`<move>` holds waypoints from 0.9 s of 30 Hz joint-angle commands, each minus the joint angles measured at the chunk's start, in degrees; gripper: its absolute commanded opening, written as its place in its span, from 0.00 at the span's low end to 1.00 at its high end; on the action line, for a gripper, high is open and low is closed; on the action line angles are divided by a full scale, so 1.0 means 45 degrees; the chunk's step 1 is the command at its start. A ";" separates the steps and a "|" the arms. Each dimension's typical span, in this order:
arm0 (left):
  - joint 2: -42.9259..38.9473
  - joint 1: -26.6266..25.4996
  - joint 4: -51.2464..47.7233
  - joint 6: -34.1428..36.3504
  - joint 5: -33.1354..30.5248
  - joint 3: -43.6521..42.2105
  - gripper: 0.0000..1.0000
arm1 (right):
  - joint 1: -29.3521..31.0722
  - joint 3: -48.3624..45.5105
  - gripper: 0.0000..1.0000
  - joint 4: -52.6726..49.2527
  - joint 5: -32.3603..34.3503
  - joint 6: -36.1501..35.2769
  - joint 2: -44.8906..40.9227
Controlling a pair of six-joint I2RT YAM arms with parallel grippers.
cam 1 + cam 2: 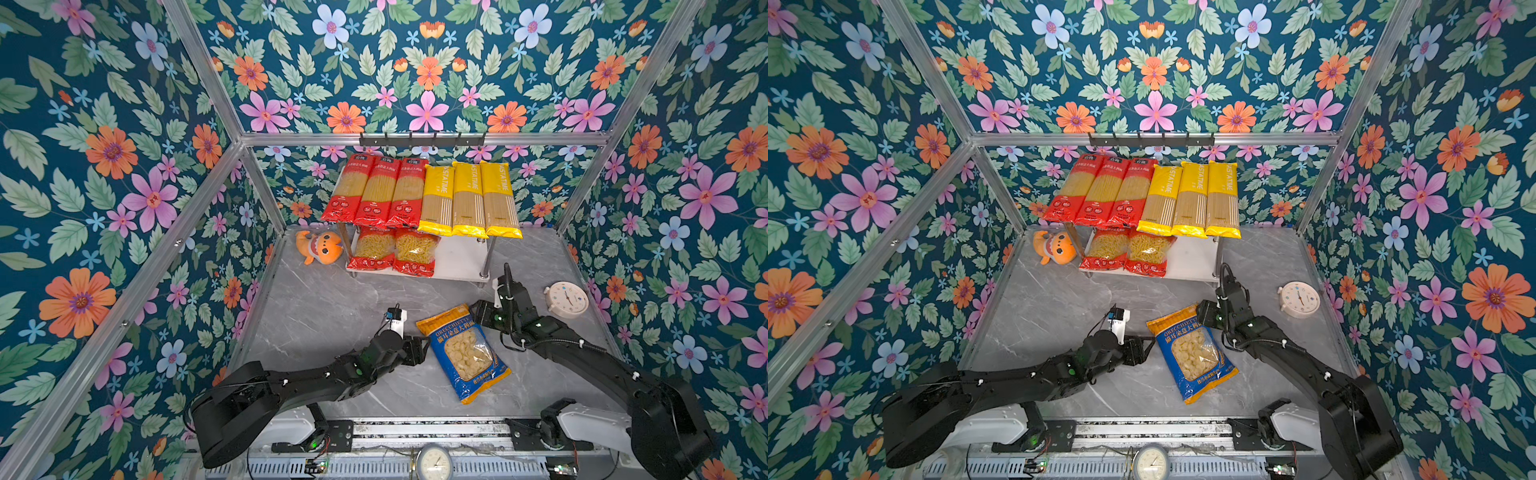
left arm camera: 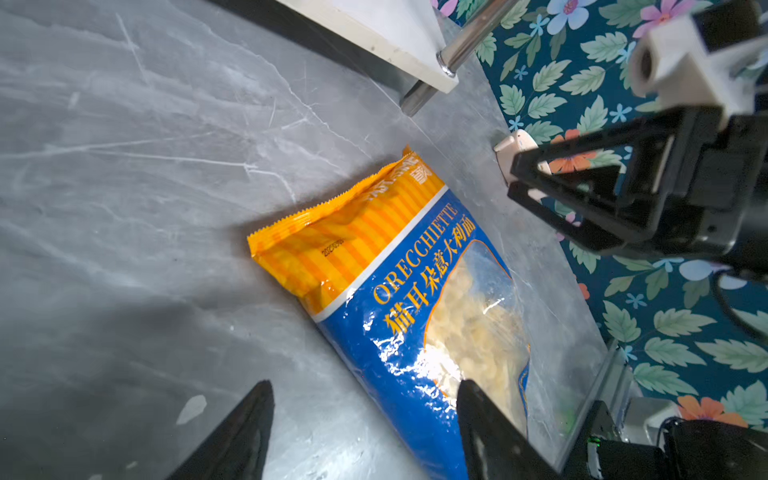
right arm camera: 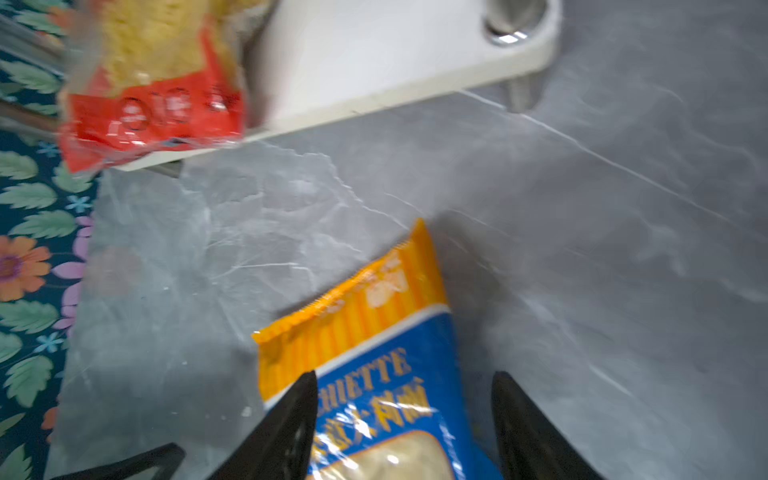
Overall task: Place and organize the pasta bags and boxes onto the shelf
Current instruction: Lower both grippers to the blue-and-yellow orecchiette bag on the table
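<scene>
Blue-and-yellow orecchiette bag (image 1: 463, 353) lay flat, left gripper (image 2: 361, 388) beside its long edge, right gripper (image 3: 405, 376) over its yellow top end; both gaped wide, gripping nothing.

Glossy crinkled plastic on the blue-and-yellow bag (image 2: 399, 316) — matt grey marble-look tabletop (image 2: 145, 166), chrome shelf leg (image 2: 469, 37).

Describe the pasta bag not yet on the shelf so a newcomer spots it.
Start at the white shelf at the back of the grey table. Before it one bag lies flat. It alone is blue with a yellow top.
</scene>
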 commanded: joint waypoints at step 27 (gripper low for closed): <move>0.5353 -0.0091 0.4507 -0.2402 0.1443 0.1486 0.75 | 0.0953 -0.2243 0.67 0.0500 -0.1731 0.3250 -0.0305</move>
